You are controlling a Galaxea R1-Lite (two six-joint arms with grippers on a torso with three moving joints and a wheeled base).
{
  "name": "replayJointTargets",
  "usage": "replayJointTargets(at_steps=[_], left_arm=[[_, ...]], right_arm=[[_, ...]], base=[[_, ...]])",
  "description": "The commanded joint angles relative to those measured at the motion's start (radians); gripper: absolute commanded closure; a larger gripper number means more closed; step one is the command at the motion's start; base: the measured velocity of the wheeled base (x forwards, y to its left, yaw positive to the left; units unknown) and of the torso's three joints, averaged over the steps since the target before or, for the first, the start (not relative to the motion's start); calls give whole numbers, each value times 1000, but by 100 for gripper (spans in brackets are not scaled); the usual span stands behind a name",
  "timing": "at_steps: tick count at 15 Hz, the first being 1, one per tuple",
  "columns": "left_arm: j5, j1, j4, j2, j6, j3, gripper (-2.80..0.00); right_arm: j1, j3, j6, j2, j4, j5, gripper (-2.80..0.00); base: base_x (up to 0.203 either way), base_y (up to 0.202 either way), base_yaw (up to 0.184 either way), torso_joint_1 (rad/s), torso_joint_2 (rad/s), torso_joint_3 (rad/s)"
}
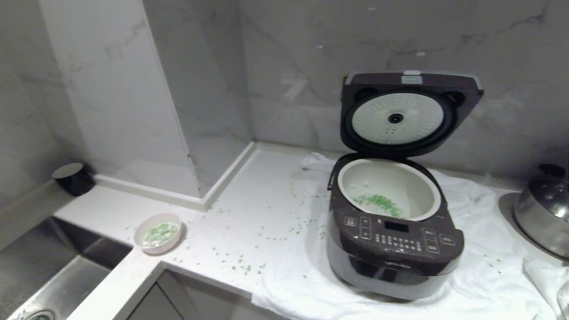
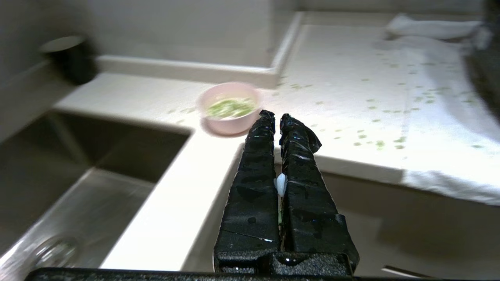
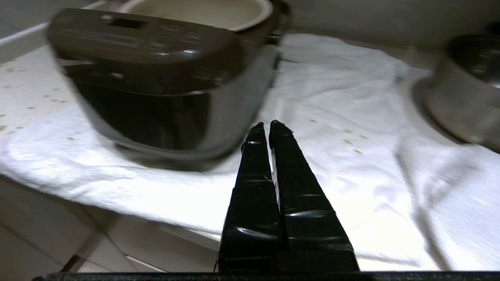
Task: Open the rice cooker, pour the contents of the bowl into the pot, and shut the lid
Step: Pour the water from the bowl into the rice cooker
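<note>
The dark brown rice cooker stands on a white cloth with its lid raised against the wall. Its pale pot holds some green bits. The pink bowl sits near the counter corner by the sink, with green contents inside. Neither arm shows in the head view. My left gripper is shut, short of the counter edge, pointing at the bowl; a white scrap is stuck between its fingers. My right gripper is shut, empty, before the cooker.
Green bits are scattered over the white counter and the cloth. A steel sink lies at the near left. A shiny steel pan stands at the right. A dark cup sits at the far left by the wall.
</note>
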Motion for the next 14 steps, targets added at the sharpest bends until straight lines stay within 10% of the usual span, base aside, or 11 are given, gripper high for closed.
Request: replayJointTargets(at_steps=[1,14], left_arm=[[0,0,-1,1,1,12,0],[7,0,-1,1,-10,12,0]], right_arm=[[0,0,-1,0,0,1,0],[0,-1,0,-1,0,1,0]], base=[[0,5,-174,-2,8,-1],[2,5,-104,2,2,1]])
